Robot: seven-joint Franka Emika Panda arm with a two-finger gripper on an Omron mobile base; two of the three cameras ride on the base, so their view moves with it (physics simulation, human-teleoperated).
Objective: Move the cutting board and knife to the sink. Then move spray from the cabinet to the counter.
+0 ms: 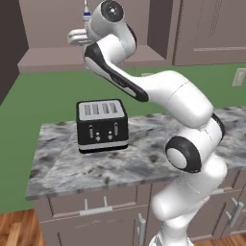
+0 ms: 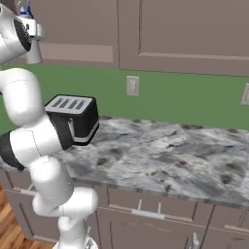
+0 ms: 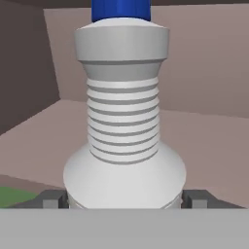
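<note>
The spray (image 3: 124,121), a pale grey-white ribbed bottle with a blue nozzle, is held upright in my gripper at the front of the doorless cabinet (image 3: 209,146) recess. My gripper (image 3: 124,198) is closed, with one fingertip (image 3: 51,198) on each side of the bottle's wide base. From the left base view the spray (image 1: 86,14) pokes up just behind my hand, above the cabinet (image 1: 48,57) shelf. The right base view has the spray (image 2: 26,8) at the top left corner. The cutting board, knife and sink are out of view.
A black four-slot toaster (image 1: 102,125) sits on the marbled counter (image 1: 72,168) below the recess, and appears as the toaster (image 2: 73,116) on the counter (image 2: 170,155). Wall outlets (image 2: 132,85) are on the green backsplash. Panelled cabinet doors (image 2: 185,29) hang to the right.
</note>
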